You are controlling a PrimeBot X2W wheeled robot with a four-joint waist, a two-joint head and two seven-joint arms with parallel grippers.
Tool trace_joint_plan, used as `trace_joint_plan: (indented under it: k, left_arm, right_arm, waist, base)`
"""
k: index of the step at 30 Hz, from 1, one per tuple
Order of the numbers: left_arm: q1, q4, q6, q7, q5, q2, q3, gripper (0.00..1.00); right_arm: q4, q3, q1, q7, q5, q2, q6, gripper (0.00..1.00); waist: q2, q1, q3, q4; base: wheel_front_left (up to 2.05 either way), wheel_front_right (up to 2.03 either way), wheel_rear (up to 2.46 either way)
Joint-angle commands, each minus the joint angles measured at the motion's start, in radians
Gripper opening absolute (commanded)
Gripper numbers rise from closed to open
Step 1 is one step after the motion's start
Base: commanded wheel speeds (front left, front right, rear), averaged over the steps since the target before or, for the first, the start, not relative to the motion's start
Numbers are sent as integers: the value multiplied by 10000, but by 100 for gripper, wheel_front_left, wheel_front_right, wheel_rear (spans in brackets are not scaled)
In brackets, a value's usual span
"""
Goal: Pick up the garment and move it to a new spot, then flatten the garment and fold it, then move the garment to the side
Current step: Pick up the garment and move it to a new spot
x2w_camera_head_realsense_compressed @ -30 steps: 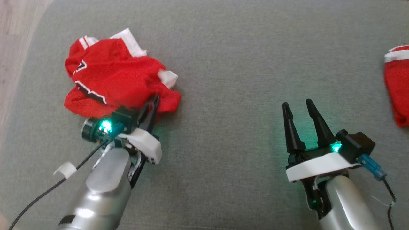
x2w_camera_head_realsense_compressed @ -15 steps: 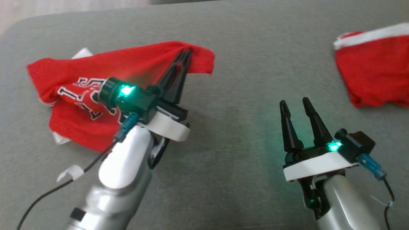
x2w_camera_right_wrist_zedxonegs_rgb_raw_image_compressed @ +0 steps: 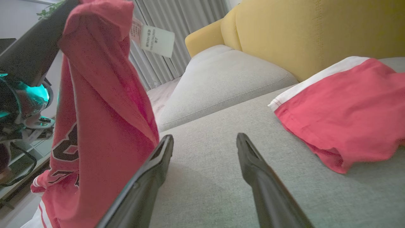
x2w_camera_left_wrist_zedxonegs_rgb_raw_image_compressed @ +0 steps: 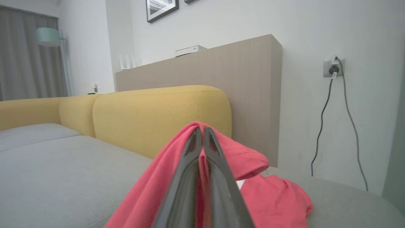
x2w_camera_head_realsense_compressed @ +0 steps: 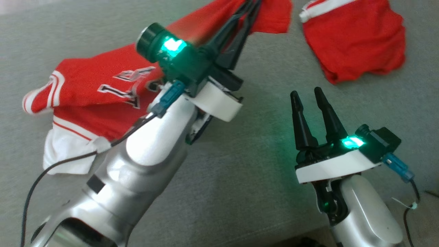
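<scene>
Garment [x2w_camera_head_realsense_compressed: 103, 85]: red, edge raised off sofa [x2w_camera_head_realsense_compressed: 240, 164]
Left end effector [x2w_camera_left_wrist_zedxonegs_rgb_raw_image_compressed: 202, 130]: clamped on garment
Right end effector [x2w_camera_head_realsense_compressed: 305, 94]: spread, empty

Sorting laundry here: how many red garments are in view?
2. A lettered jersey, partly lifted, pinched by the left gripper; a second red garment lying at the far right.

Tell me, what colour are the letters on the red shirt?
The letters are black with white edges; the head view shows them best.

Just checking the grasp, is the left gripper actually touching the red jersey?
Touching. The left wrist view shows the left gripper shut on the red jersey, fabric pinched between the jaws and draped either side.
</scene>
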Motion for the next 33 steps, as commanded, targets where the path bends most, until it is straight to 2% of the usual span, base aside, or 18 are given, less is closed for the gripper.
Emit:
trace_joint_plan:
  k: [1,2,5,9,13,19,20,21,23,28,33]
  left_arm:
    - [-461,-330,180,-47,-130,46,71,64]
    - [-534,-241,279,-47,-265,46,-136,100]
    - [-599,53,537,-47,-595,45,-555,100]
    - [-463,521,652,-47,-661,45,-720,100]
    - [-168,667,672,-47,-569,88,-256,100]
    - [918,115,744,-47,-255,619,812,100]
    - [918,115,744,-47,-255,619,812,100]
    - [1522,-258,771,-47,-132,887,1184,100]
    - [1892,-479,782,-47,-72,1064,1379,100]
    - [4099,-1478,910,-47,76,1934,2384,100]
    - [6297,-2328,1132,-47,38,2114,3257,100]
  right_arm:
    - [-363,286,-297,-109,60,-12,-7,100]
    - [-376,309,-312,-109,75,-12,-7,100]
    - [-386,334,-331,-109,94,-12,-7,100]
    - [-364,131,-283,-109,49,-12,-7,100]
    - [-295,34,-214,-109,-80,-12,-7,100]
    - [-132,-202,-34,-109,-382,-12,-7,100]
    - [-132,-202,-34,-109,-382,-12,-7,100]
    - [-59,-284,73,-109,-464,-12,-7,100]
    - [-32,-310,125,-109,-494,-12,-7,100]
    - [129,-486,438,-109,-650,-12,-7,100]
    - [282,-478,781,-109,-717,-12,-7,100]
  waist:
    - [0,-1,230,-303]
    - [0,-1,245,-345]
    - [0,-1,264,-390]
    - [0,-1,186,-140]
    - [0,-1,-73,347]
    - [0,-1,-714,1390]
    - [0,-1,-714,1390]
    - [0,-1,-960,1746]
    - [0,-1,-1067,1900]
    - [0,-1,-1561,2653]
    - [0,-1,-1943,3041]
  base:
    - [0,0,0]
    - [0,0,0]
    - [0,0,0]
    - [0,0,0]
    - [0,0,0]
    - [0,0,0]
    - [0,0,0]
    - [0,0,0]
    - [0,0,0]
    - [0,0,0]
    - [0,0,0]
